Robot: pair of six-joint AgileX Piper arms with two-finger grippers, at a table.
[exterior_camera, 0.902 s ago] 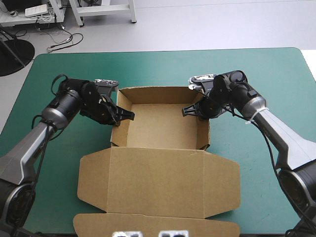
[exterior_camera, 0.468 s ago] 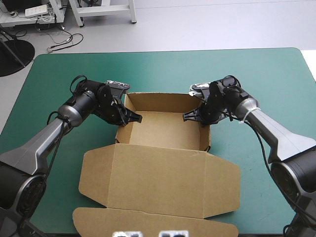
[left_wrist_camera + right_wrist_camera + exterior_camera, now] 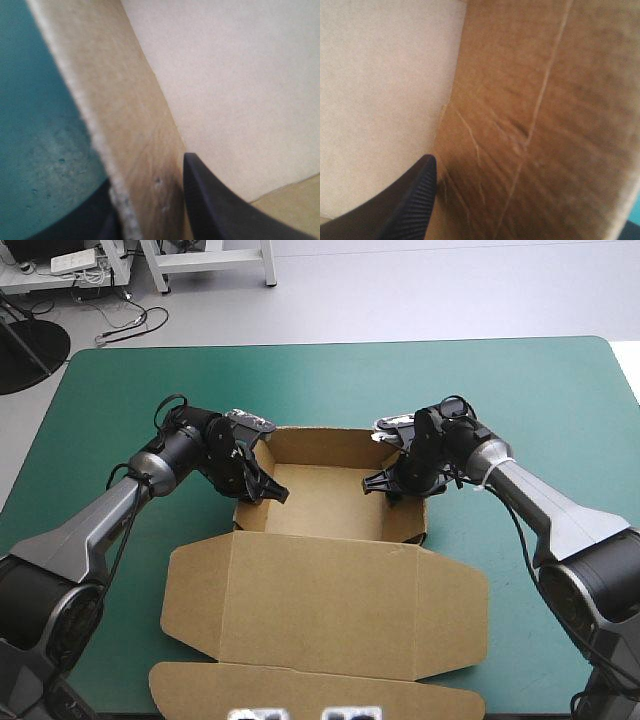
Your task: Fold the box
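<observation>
The brown box (image 3: 320,502) stands mid-table as an open tray, its lid (image 3: 330,605) lying flat toward the near edge. My left gripper (image 3: 262,485) straddles the tray's left wall, one black finger inside and one outside, partly open. In the left wrist view that wall's (image 3: 125,135) edge runs between the gripper's (image 3: 145,195) fingers. My right gripper (image 3: 385,483) is at the right wall, reaching into the tray. The right wrist view shows one finger (image 3: 410,200) inside against the creased wall (image 3: 530,125), which fills the space ahead of the gripper (image 3: 530,205).
The teal-green table (image 3: 500,390) shows bare cover beyond the tray and on both sides. The lid's front flap (image 3: 300,690) reaches close to the near edge.
Both grippers have slid along their side walls toward the lid and slightly inward. The tray's side walls stand closer together than before.
</observation>
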